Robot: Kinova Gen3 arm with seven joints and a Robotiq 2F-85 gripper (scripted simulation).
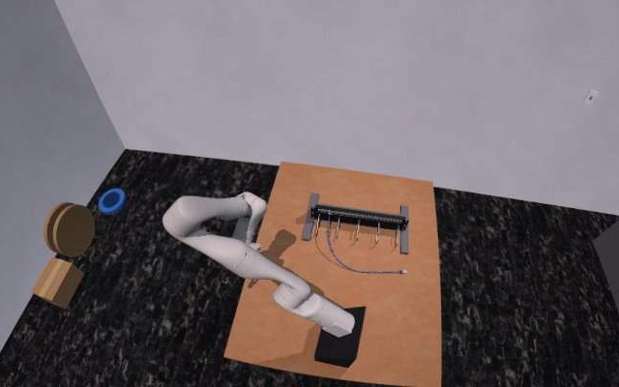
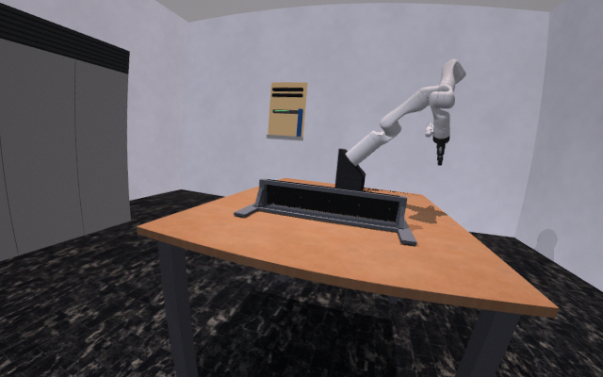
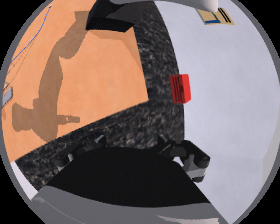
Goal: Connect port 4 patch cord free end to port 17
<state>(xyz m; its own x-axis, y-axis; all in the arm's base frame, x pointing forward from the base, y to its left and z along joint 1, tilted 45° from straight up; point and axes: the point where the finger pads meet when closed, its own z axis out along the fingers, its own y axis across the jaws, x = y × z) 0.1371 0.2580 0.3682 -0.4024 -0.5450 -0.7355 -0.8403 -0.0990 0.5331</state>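
You are at the approach: the cord's free end has yet to be picked up, and port 17 comes after that. Nearest you, the angular, matte black base (image 1: 323, 347) (image 2: 344, 176) (image 3: 108, 24) stands on the table (image 1: 401, 329) (image 2: 297, 254) (image 3: 116, 75), whose top is smooth, orange-brown and faintly mottled. The smooth white arm (image 1: 222, 252) (image 2: 365, 147) reaches up and left in rounded tubes. Its black pincer (image 2: 440, 157) (image 3: 131, 141) hangs high at the left, released, its angular fingers wide apart with nothing between them.

Farther on, toward the right, the small pale plug (image 1: 404, 272) (image 3: 50, 7) of the free end lies well apart from the pincer. You'll want to carry the pincer right, lower it over that plug and grip it so the latch can face up; which way it faces now, you can't tell from here. The thin, round blue cord (image 1: 372, 272) (image 3: 36, 31) bends away in one smooth curve to the left part of the rack.

Farthest is the rack (image 1: 404, 244) (image 2: 334, 190) (image 3: 7, 96), a long dark bar on flat grey feet, with slender pale pieces (image 1: 358, 232) jutting toward you. Port 17 should be right of its middle. Since it is loose, your push could slide it before the plug latches.
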